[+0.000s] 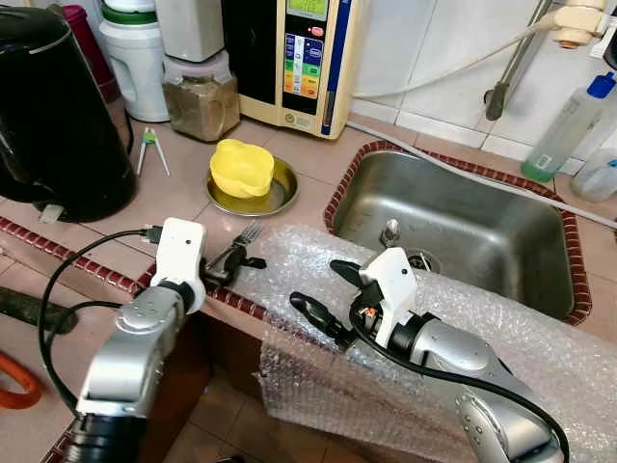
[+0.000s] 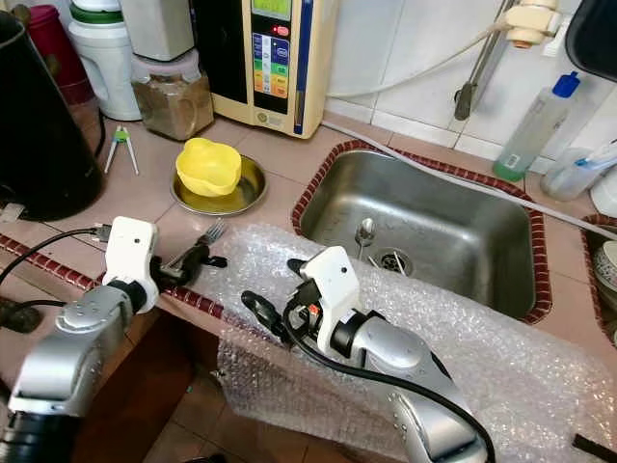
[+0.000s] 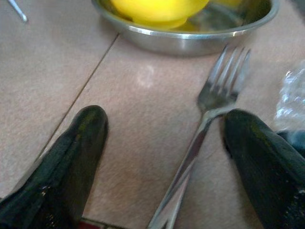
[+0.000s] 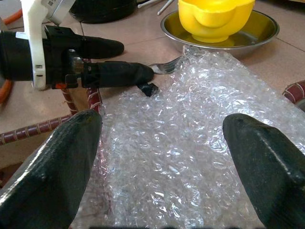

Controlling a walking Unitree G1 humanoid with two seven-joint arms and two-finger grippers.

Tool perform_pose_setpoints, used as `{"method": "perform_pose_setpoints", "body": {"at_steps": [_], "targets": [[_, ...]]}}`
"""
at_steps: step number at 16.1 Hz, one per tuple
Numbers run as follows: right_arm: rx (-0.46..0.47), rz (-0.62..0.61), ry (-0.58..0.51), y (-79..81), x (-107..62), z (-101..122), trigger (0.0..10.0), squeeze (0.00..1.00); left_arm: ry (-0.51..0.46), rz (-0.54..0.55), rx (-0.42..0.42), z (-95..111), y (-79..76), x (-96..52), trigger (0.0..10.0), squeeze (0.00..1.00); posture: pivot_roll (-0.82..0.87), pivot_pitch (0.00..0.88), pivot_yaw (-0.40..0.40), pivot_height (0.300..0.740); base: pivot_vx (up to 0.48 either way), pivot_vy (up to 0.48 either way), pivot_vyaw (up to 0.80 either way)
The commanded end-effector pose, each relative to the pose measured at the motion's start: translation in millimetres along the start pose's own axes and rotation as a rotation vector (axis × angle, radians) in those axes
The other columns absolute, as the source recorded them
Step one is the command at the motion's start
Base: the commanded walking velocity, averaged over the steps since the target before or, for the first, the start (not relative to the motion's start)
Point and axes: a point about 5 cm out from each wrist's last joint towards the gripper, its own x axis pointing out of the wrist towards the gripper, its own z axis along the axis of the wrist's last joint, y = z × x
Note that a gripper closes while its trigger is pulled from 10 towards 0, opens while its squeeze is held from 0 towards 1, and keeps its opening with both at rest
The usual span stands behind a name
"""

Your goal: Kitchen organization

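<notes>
Bubble wrap (image 1: 482, 318) was the closest thing to me, a big clear sheet draped over the counter's front edge beside the sink (image 1: 463, 227) and hanging down toward the floor. My right gripper (image 1: 326, 294) hovered just above it with both fingers spread wide, holding nothing.

Over on the other side, my left gripper (image 1: 234, 260) was low at the counter edge, fingers also wide apart, straddling a fork (image 3: 209, 124). One finger sat right against the fork's handle, the other well off to the side, so no actual grip on it. The fork lay flat on the tan counter tile (image 1: 174, 193) with its tines pointing at a shallow steel dish (image 1: 253, 200), which had a yellow flower-shaped bowl (image 1: 241, 167) sitting in it.

Farther back there was a black kettle (image 1: 53, 106), a jar of brownish stuff (image 1: 201, 96), a small pair of metal tongs (image 1: 149, 145), and a cream-colored appliance (image 1: 304, 58) with a panel of colored buttons. Honestly couldn't read any of the writing on that panel, way too small. A clear bottle with a blue cap (image 1: 569, 121) stood by the tiled wall past the sink, no label I could make out. A spoon (image 2: 364, 231) lay inside the basin near the drain.
</notes>
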Motion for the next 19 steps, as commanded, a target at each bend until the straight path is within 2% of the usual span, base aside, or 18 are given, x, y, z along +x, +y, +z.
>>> {"method": "perform_pose_setpoints", "body": {"at_steps": [1,4,5,6,7,13,19], "targets": [[-0.015,0.006,-0.005,1.0,-1.6,1.8,10.0,0.00,0.047,-0.045,0.018,-5.4,-2.9,2.5,10.0,0.00,0.06,0.105,-0.054,0.740,0.000,0.000,0.00],[-0.015,0.002,-0.004,1.0,-2.2,1.5,10.0,0.00,0.065,-0.073,-0.002,-6.8,-0.9,4.7,10.0,0.00,0.06,0.109,-0.053,0.740,0.000,0.000,0.00],[-0.014,0.001,-0.003,1.0,-2.5,1.1,10.0,0.00,0.080,-0.107,-0.004,-7.6,-2.6,5.6,4.0,0.00,0.06,0.111,-0.053,0.740,0.000,0.000,0.00],[-0.014,0.000,-0.002,1.0,-2.7,0.8,10.0,0.00,0.092,-0.137,0.001,-8.1,-3.8,6.4,3.1,0.00,0.06,0.111,-0.053,0.740,0.000,0.000,0.00],[-0.014,0.000,-0.002,0.9,-2.8,0.7,10.0,0.00,0.119,-0.187,0.003,-10.5,-6.4,6.9,0.0,0.00,0.06,0.111,-0.053,0.740,0.000,0.000,0.00],[-0.017,-0.007,-0.002,-0.1,-3.3,1.0,10.0,0.00,0.171,-0.300,0.018,-10.8,-9.3,10.5,0.0,0.00,0.05,0.114,-0.050,0.740,0.000,0.000,0.00],[-0.008,0.003,-0.001,2.0,-4.0,0.3,10.0,0.00,0.154,-0.287,0.029,-7.9,-7.3,13.5,0.0,0.00,0.05,0.119,-0.051,0.740,0.000,0.000,0.00]]}}
